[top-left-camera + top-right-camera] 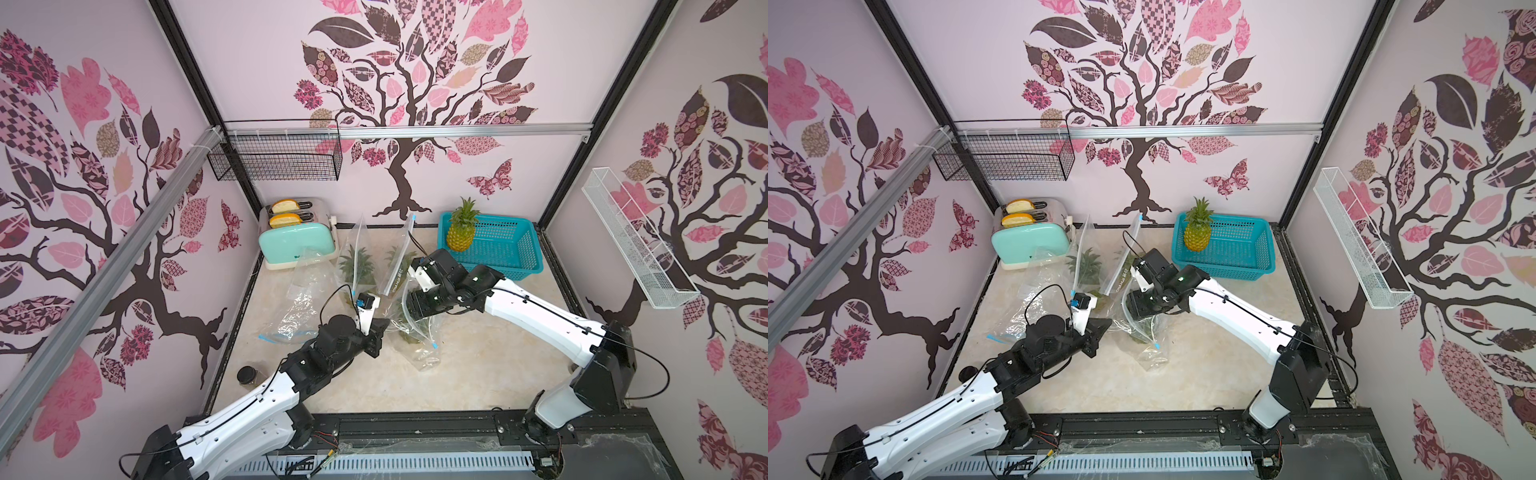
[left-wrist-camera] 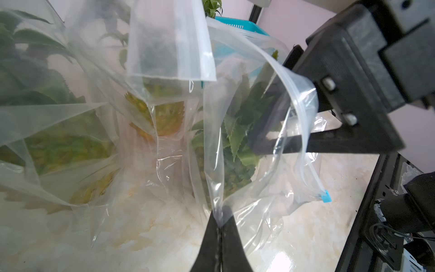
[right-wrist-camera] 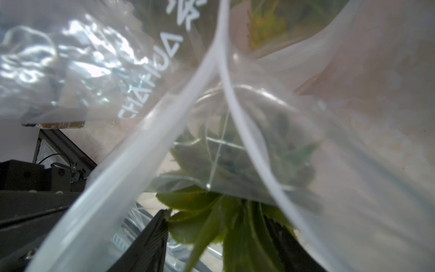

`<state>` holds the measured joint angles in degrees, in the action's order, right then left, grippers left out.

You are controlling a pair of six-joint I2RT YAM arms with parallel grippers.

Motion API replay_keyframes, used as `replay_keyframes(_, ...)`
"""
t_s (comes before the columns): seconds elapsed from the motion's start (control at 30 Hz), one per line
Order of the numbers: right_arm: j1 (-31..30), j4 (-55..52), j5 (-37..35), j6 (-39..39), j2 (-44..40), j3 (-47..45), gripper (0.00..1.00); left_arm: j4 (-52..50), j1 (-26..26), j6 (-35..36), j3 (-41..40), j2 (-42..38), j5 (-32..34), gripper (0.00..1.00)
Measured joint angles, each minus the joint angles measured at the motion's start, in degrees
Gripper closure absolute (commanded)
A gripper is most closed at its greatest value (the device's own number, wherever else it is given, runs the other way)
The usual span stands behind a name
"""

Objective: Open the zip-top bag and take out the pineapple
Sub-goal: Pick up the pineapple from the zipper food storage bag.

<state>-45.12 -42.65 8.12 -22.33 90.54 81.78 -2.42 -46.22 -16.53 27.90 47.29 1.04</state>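
The clear zip-top bag [image 1: 419, 345] [image 2: 259, 169] lies mid-table with its mouth gaping and a blue slider [image 2: 326, 196] at the end of the zip. My left gripper [image 2: 220, 226] [image 1: 385, 325] is shut on the bag's plastic edge. Inside the bag, the pineapple [image 2: 237, 146] shows its green crown toward the mouth. My right gripper [image 3: 223, 219] [image 1: 409, 320] reaches into the mouth, open, with crown leaves [image 3: 226, 235] between its fingers. The fruit's body is blurred behind plastic.
Two more bagged pineapples [image 1: 359, 266] stand behind, and a crumpled bag [image 1: 291, 316] lies to the left. A teal basket [image 1: 530, 253] at back right holds an upright pineapple [image 1: 460, 232]. A mint toaster [image 1: 297, 243] sits back left and a dark jar [image 1: 248, 375] front left.
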Motion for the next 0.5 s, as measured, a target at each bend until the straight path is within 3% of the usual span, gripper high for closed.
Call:
replay_keyframes(0.1,-0.2,-0.68,-2.25,-0.7,0.94,1.53,0.31,0.85,0.02,-0.2,-0.35,0.0,-0.02,1.0)
replay_keyframes(0.23,-0.22,-1.11,-5.05,-1.49,1.01,2.32,0.3,1.55,0.0,-0.39,-0.83,-0.2,-0.04,1.0)
replay_keyframes(0.43,-0.24,0.17,-7.21,-2.47,1.75,2.4,0.42,1.92,0.0,-0.83,-1.25,-1.27,-0.07,1.0)
replay_keyframes(0.5,-0.26,1.44,-7.41,-2.99,2.62,1.86,0.53,1.7,0.02,-0.98,-1.31,-1.84,-0.04,1.0)
